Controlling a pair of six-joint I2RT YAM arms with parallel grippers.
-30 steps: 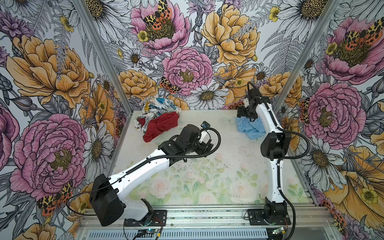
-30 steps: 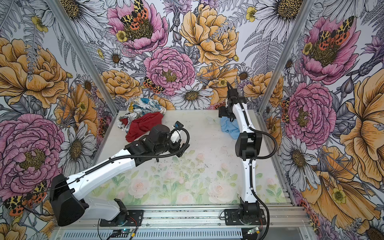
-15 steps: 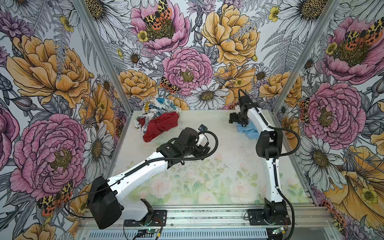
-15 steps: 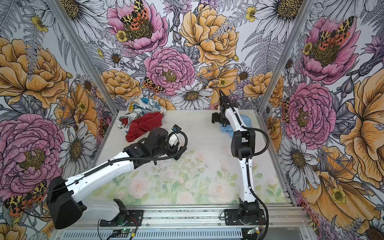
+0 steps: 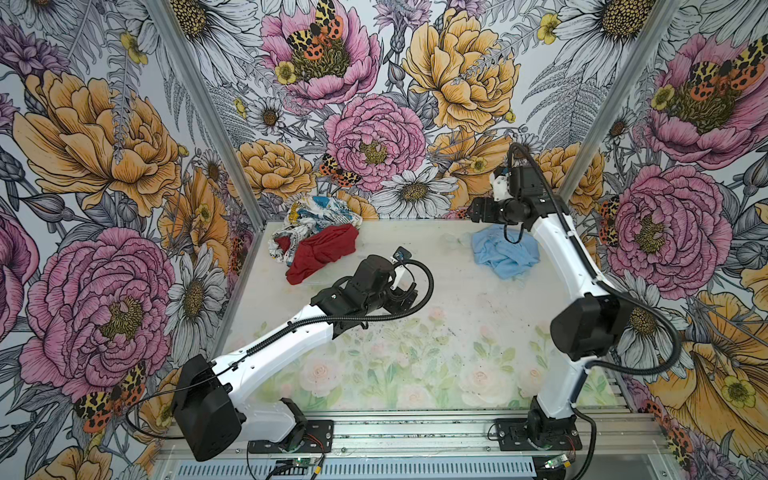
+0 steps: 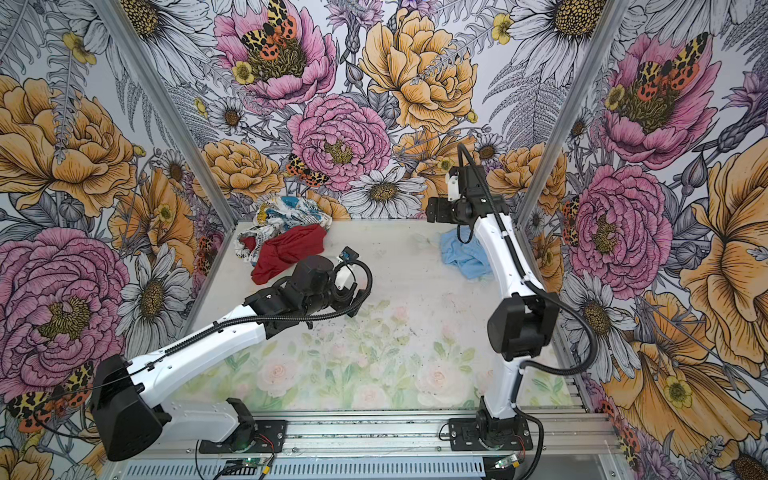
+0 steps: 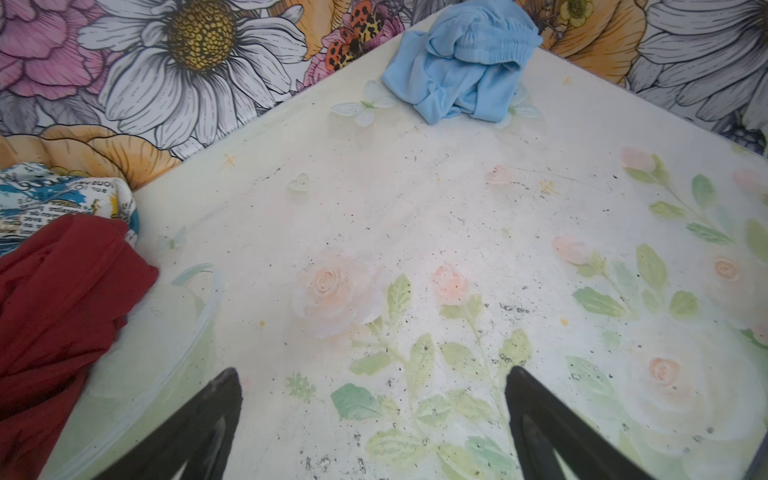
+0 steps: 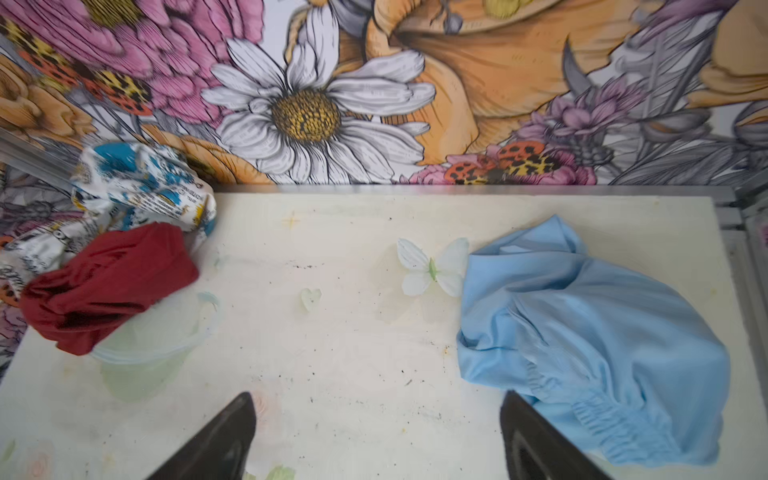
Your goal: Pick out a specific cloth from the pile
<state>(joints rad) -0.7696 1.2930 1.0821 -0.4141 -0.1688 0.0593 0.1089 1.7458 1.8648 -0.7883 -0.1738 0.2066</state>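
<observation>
A: Grippers?
B: Two: right gripper (image 8: 376, 399) spread wide, holding nothing; left gripper (image 7: 372, 370) likewise.
A: Cloths?
B: Three. One crumpled light sky-blue thin cloth (image 8: 582, 340) lies alone beside the right gripper on the pale floral table (image 5: 436, 291). The pile (image 5: 309, 235) is well apart in the far-left corner: one dark red cloth (image 5: 328, 253), one white blue-and-yellow printed cloth (image 5: 316, 212).

We see bright, even, diffuse light; the worktop (image 5: 465, 299) carries only faint soft shadows. Beyond the right claw (image 8: 377, 399) the wallpaper (image 8: 124, 62) smears with blur; both wrist views bow at edges.
</observation>
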